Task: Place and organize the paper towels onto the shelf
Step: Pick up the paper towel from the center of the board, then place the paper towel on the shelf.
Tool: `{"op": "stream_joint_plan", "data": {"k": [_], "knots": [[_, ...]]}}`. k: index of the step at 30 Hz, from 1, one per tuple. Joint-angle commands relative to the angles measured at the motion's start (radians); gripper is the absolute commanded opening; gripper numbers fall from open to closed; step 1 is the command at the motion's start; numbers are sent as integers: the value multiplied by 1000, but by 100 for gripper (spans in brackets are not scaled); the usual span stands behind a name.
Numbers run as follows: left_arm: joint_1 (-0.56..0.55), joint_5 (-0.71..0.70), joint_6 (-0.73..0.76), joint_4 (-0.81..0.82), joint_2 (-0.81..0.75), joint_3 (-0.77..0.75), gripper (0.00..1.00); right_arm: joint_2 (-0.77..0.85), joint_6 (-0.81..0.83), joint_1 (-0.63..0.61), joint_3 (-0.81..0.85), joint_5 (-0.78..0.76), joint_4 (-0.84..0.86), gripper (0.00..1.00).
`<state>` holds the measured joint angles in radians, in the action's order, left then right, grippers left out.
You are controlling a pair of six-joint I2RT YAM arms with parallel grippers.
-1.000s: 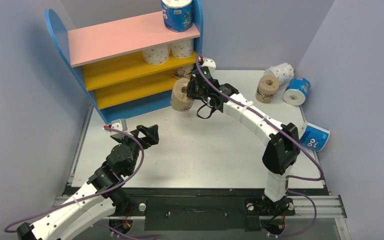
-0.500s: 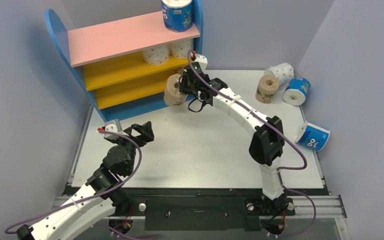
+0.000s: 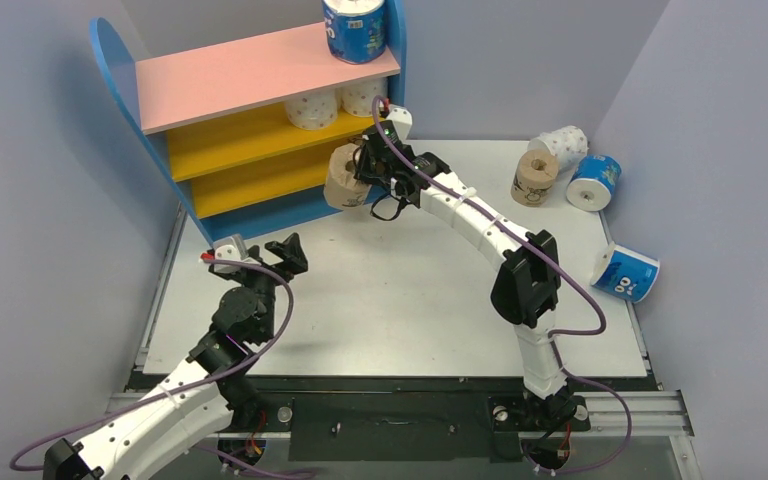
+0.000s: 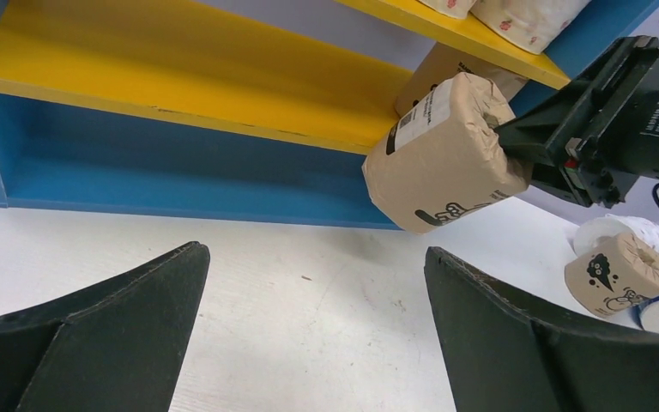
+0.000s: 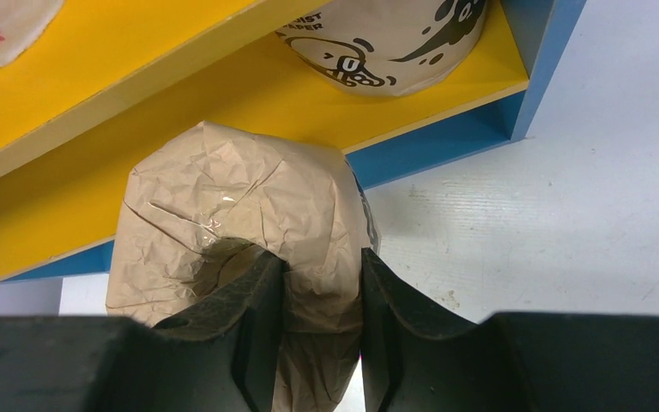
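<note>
The shelf [image 3: 230,75] stands at the back left, with a pink top and two yellow boards [image 4: 180,69]. My right gripper [image 3: 368,172] is shut on a tan paper towel roll [image 3: 344,178], one finger in its core and one outside [image 5: 322,283]. It holds the roll [image 5: 223,206] in the air just in front of the lower yellow board. Another tan roll [image 5: 386,34] stands on that board's right end. The left gripper [image 3: 287,254] hovers open and empty [image 4: 317,257] over the table, facing the held roll [image 4: 442,154].
A blue roll [image 3: 354,28] stands on the pink top, and two white dotted rolls [image 3: 312,108] sit on the upper yellow board. On the table at right lie a tan roll [image 3: 534,177], a white roll [image 3: 563,145] and two blue rolls [image 3: 594,181] [image 3: 628,272].
The right arm has carried the tan roll left and closer to the shelf's lower board. The left gripper has edged a little toward the shelf, still open.
</note>
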<state>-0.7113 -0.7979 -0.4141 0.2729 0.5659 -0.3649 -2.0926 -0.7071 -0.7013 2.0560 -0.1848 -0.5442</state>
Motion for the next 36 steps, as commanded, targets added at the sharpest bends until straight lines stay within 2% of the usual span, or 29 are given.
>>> {"op": "stream_joint_plan", "data": {"k": [1,29,33,36], "knots": [[25,-3,-6,108,44,-7,96,-6,-40,-7,50,-32,101,28],[59,1,4,98,-8,0,96,127,-36,-30,-84,-56,104,27],[59,17,7,104,11,-8,96,152,-32,-32,-105,-58,101,27],[65,83,23,115,36,-20,96,167,-31,-33,-114,-57,100,27]]}}
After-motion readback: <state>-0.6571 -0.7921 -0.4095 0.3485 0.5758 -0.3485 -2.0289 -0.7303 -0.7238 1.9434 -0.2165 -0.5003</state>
